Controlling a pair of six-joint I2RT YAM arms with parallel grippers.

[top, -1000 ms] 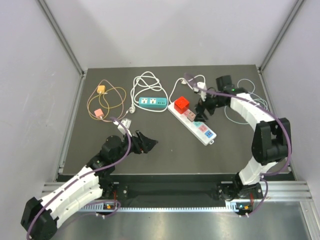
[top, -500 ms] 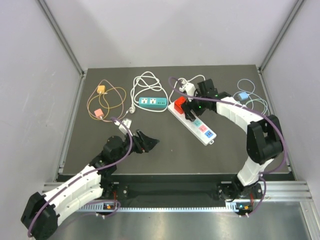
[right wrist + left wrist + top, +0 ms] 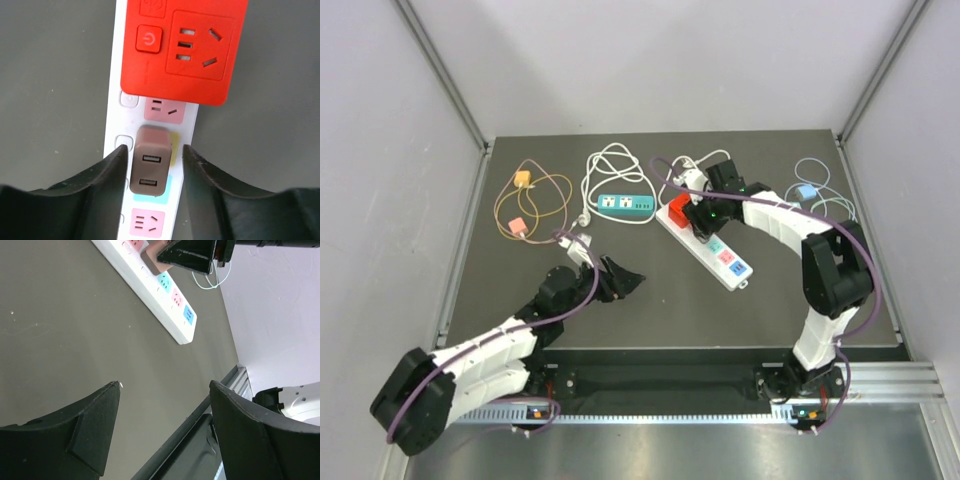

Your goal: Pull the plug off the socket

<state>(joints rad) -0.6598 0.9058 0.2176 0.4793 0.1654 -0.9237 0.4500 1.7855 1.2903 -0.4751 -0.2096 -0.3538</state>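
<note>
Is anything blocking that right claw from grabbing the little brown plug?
Nothing visible does. The right gripper has its open fingers on either side of the brown plug on the white power strip. The red adapter sits further along, not between them.

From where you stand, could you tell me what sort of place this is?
Likely a robot test cell: bare grey walls, aluminium frame posts, a dark tabletop, and a long white power strip laid out.
</note>
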